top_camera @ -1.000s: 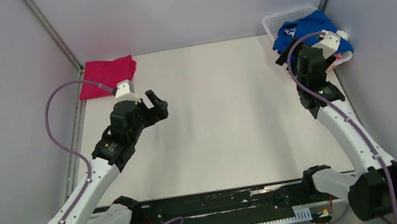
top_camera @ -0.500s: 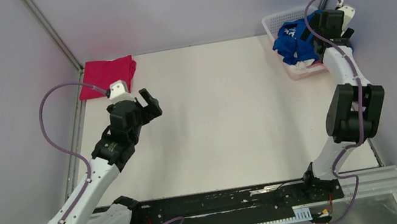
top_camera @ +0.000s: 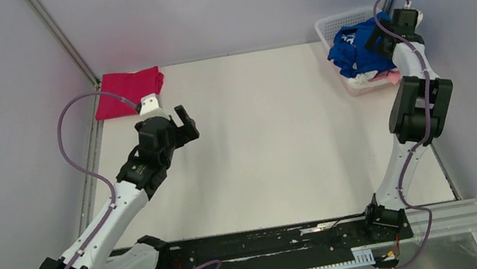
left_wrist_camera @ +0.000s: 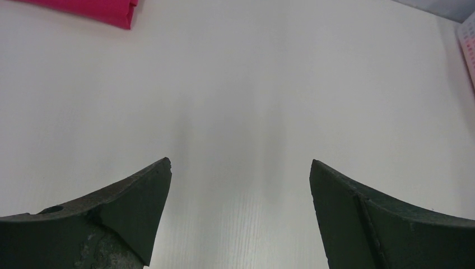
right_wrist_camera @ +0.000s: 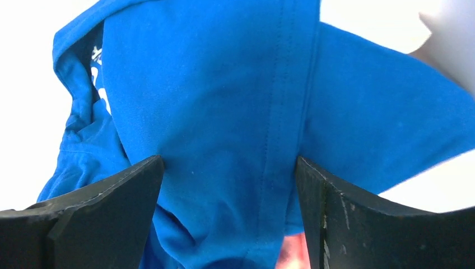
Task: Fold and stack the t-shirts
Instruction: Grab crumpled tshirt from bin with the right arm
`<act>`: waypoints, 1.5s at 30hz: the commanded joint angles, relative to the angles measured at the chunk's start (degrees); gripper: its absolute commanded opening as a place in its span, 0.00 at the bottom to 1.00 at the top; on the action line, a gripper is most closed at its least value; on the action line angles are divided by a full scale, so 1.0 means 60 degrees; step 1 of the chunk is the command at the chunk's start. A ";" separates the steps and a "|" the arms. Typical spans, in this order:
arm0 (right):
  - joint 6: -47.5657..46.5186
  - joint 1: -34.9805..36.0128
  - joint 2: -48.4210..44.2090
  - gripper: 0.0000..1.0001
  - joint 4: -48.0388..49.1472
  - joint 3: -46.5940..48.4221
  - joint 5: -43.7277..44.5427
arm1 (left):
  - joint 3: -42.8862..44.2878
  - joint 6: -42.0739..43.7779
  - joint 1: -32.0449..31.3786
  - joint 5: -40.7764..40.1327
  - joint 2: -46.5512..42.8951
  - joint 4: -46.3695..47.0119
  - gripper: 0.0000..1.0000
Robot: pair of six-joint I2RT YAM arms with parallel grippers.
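The royal-blue t-shirt [top_camera: 354,51] lies crumpled in the white basket [top_camera: 341,17] at the far right corner, with a pale pink one [top_camera: 392,78] under it. The right pincer [right_wrist_camera: 229,162] hangs over it with jaws wide — blue cloth sits between them. The magenta t-shirt [top_camera: 128,91] lies folded at the far left of the tabletop [top_camera: 280,134]. Near it, the left pincer [left_wrist_camera: 240,163] is wide too.

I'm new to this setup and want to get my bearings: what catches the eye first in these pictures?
The royal-blue t-shirt heaped in the white basket at the far right corner stands out, the right pincer open right over it. A folded magenta t-shirt lies at the far left corner, and the left pincer hangs open above the table.
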 commanded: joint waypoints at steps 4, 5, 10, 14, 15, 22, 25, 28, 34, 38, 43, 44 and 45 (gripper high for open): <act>-0.0229 0.0047 0.0696 0.76 -0.0034 0.0972 -0.2075 | 0.0544 0.0264 0.0009 0.0116 0.0438 0.0021 1.00; -0.0203 0.0047 0.0781 0.73 -0.0025 0.1089 -0.2229 | 0.0580 0.0254 0.0011 0.0123 0.0462 -0.0016 1.00; 0.0042 0.0058 0.0946 0.43 0.0036 0.1665 -0.2453 | 0.0621 0.0282 0.0015 0.0174 0.0596 -0.0051 1.00; 0.0102 0.0070 0.0817 0.24 0.0144 0.1877 -0.2288 | 0.0635 0.0268 0.0010 0.0213 0.0668 -0.0035 1.00; 0.0090 0.0064 0.0779 0.22 0.0144 0.1901 -0.2195 | 0.0647 0.0266 0.0016 0.0215 0.0672 -0.0029 1.00; -0.0370 0.0065 0.0425 0.21 0.0164 0.2022 -0.1492 | 0.0705 0.0223 0.0012 0.0297 0.0822 -0.0050 1.00; -0.0562 0.0071 0.0299 0.21 0.0153 0.2095 -0.1208 | 0.0734 0.0208 0.0013 0.0341 0.0884 -0.0075 1.00; -0.0868 0.0071 0.0216 0.21 0.0149 0.2144 -0.1127 | 0.0764 0.0215 0.0020 0.0315 0.0929 -0.0111 1.00; -0.1997 0.0080 0.0027 0.24 -0.0038 0.2032 -0.0209 | 0.0783 0.0235 0.0021 0.0245 0.0981 -0.0151 1.00; -0.2895 0.0088 -0.0132 0.26 -0.0134 0.1527 0.0049 | 0.0817 0.0246 0.0020 0.0166 0.1057 -0.0164 1.00; -0.3557 0.0081 -0.0239 0.27 -0.0315 0.0909 -0.0223 | 0.0880 0.0250 0.0027 0.0115 0.1187 -0.0211 1.00; -0.3552 0.0084 -0.0220 0.27 -0.0379 0.0848 -0.0355 | 0.0890 0.0257 0.0017 0.0126 0.1221 -0.0220 1.00; -0.3528 0.0084 -0.0212 0.27 -0.0508 0.0817 -0.0500 | 0.0908 0.0274 0.0024 0.0128 0.1234 -0.0233 1.00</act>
